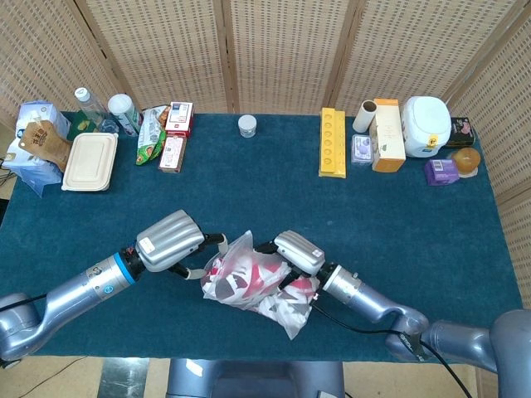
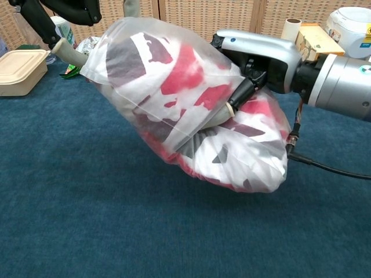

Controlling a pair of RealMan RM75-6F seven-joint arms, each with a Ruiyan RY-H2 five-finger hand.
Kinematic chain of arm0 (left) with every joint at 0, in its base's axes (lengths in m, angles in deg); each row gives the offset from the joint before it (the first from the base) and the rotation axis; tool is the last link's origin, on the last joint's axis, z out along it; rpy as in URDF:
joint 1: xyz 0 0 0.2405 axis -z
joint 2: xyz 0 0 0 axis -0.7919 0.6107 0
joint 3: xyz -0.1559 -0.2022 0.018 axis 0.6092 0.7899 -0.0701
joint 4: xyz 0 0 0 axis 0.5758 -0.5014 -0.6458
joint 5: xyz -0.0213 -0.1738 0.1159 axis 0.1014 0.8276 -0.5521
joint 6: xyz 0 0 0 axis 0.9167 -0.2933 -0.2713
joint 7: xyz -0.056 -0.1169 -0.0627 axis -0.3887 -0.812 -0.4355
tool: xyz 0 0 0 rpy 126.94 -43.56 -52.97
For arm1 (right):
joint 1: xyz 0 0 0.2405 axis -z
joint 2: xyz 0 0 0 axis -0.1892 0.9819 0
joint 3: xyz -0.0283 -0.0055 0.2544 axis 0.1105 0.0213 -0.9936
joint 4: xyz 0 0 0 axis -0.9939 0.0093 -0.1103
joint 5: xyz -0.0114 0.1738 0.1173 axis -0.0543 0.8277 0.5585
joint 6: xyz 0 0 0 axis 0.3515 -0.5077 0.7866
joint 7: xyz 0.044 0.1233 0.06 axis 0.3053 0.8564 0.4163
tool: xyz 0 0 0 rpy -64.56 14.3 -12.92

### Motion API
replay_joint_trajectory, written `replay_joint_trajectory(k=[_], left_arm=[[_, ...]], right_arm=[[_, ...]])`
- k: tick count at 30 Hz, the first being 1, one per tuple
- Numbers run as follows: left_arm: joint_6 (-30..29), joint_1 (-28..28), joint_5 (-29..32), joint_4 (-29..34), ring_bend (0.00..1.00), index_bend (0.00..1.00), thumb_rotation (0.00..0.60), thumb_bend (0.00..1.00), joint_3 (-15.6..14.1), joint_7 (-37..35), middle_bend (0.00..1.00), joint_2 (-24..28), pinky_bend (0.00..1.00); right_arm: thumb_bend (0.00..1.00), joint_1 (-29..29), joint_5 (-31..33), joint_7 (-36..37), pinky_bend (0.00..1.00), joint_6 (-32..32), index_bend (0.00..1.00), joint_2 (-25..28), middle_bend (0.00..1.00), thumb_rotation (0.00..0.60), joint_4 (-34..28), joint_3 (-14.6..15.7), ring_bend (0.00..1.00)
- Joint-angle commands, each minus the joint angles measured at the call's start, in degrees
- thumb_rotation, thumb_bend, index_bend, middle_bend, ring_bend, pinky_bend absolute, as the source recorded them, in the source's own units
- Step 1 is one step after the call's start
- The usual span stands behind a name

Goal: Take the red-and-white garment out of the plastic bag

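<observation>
A translucent, crumpled plastic bag (image 1: 249, 278) is bulging just above the blue table, its red-and-white garment (image 2: 197, 81) showing bunched up inside.

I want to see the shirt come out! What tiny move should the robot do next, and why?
Probably the left hand should pinch the bag's near edge. The right hand already holds the bag lifted off the table, with the garment inside, and the left hand sits right beside it with nothing in it.
</observation>
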Motion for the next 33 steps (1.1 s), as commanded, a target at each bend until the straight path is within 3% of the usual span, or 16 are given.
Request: replay_joint_trajectory(k=[1, 23, 33], left_arm=[[0.08, 0.20, 0.11, 0.10, 0.93, 0.43, 0.600, 0.15, -0.23, 0.05, 1.00, -0.02, 0.94], [3.91, 4.06, 2.14, 0.23, 0.93, 0.44, 0.600, 0.15, -2.01, 0.21, 1.00, -1.96, 0.94], [5.51, 6.84, 4.01, -0.61, 0.93, 0.44, 0.600, 0.15, -0.49, 3.21, 1.00, -5.20, 0.95]], right_arm=[[0.16, 0.02, 0.07, 0.13, 1.00, -0.15, 0.94, 0.10, 0.99, 0.600, 0.06, 0.04, 1.00], [0.16, 0.40, 0.39, 0.27, 1.00, -1.29, 0.94, 0.83, 0.99, 0.600, -1.00, 0.67, 1.00], [0.16, 0.61, 0.51, -0.64, 1.00, -1.39, 0.94, 0.52, 0.99, 0.600, -1.76, 0.94, 1.00]])
